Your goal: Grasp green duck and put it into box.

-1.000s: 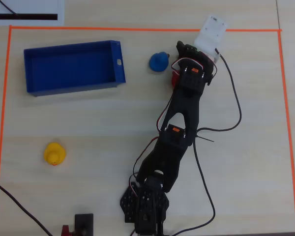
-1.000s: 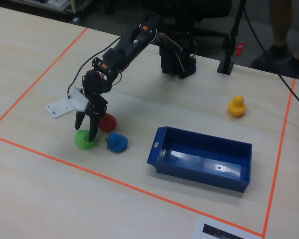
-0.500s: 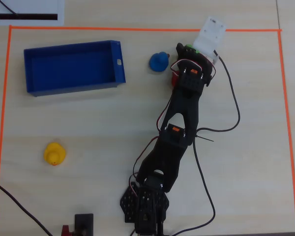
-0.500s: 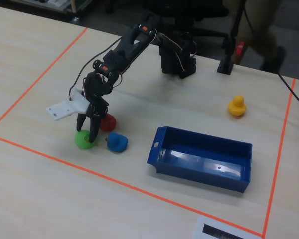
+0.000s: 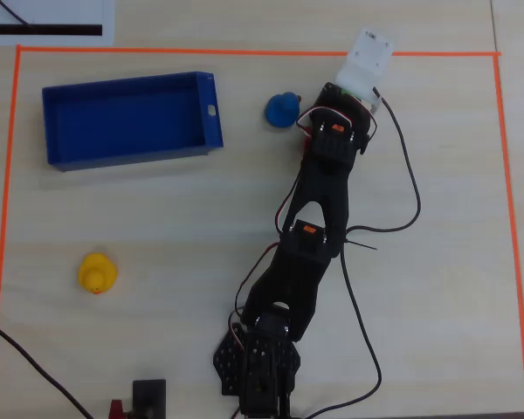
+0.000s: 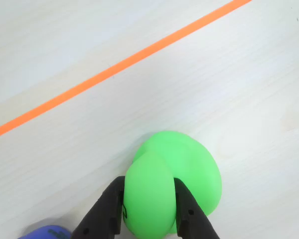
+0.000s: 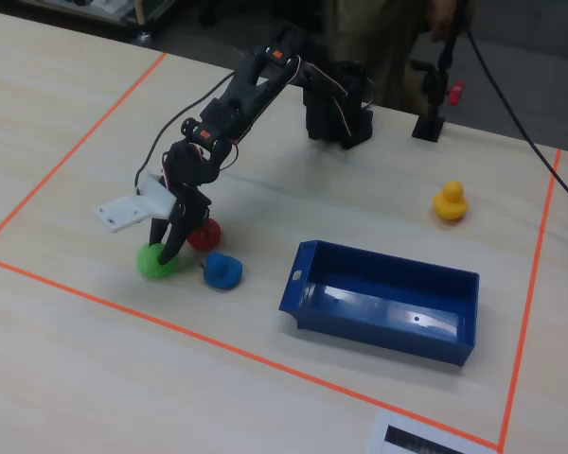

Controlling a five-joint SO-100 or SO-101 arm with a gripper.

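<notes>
The box (image 7: pixel 383 307) is seen as the largest thing on the table (image 7: pixel 66 132), a blue tray lying empty and well apart from the arm, inside the orange tape border (image 6: pixel 114 69). In the overhead view it (image 5: pixel 127 118) is placed at the upper left, with all the ducks but the yellow one to its right.

The gripper (image 6: pixel 148 206) is closed on the green duck (image 6: pixel 172 186): in the wrist view the two black fingers (image 6: pixel 107 209) are pressed against either side of the duck's head, while the wider body is left outside the jaws. In the fixed view the green duck (image 7: pixel 154 260) is found at or just above the table, near the tape line; which of the two cannot be told.

Because only the rounded, soft head is held, a slip during the lift is judged the main risk; the rubber could be squeezed out of the jaws and the duck dropped short of the box.

The red duck (image 7: pixel 205 234) and the blue duck (image 7: pixel 221 270) are set just beside the gripper, on the side toward the box. If the carry is started low, either could be knocked or dragged along.

The yellow duck (image 7: pixel 450 201) is kept well clear and is not thought to be at risk.
</notes>
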